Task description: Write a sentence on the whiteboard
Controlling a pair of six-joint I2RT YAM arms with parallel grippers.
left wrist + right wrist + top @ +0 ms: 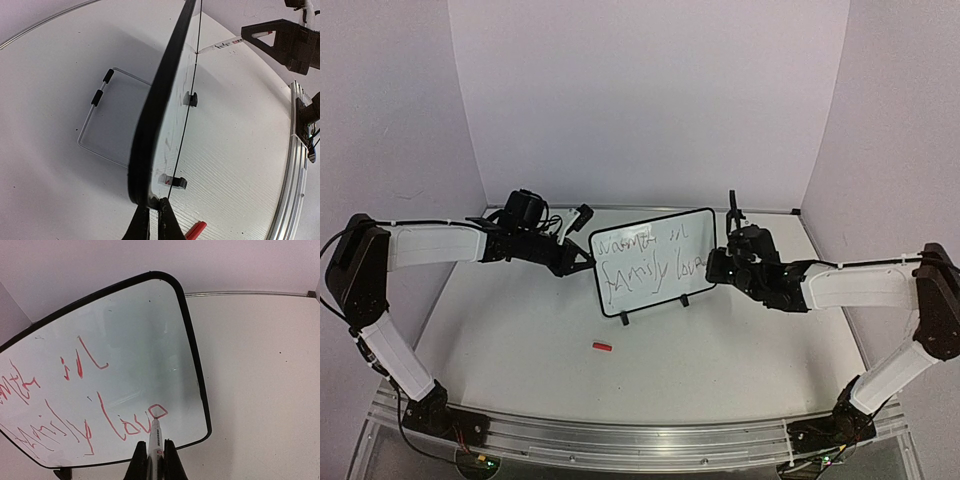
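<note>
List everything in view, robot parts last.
whiteboard: one, white with black frame, upright mid-table
sentence: two lines, red, on the whiteboard's face
clip feet: two, black, under the whiteboard's lower edge
marker: one, white barrel, tip on the last word
cap: one, red, on the table in front of the whiteboard
wire frame: one, silver, flat behind the whiteboard
table: one, white
left end effector: one, black, shut on the whiteboard's edge
right end effector: one, black, shut on the marker

Bright, even light; the whiteboard (147, 135) throws a soft shadow.
</note>
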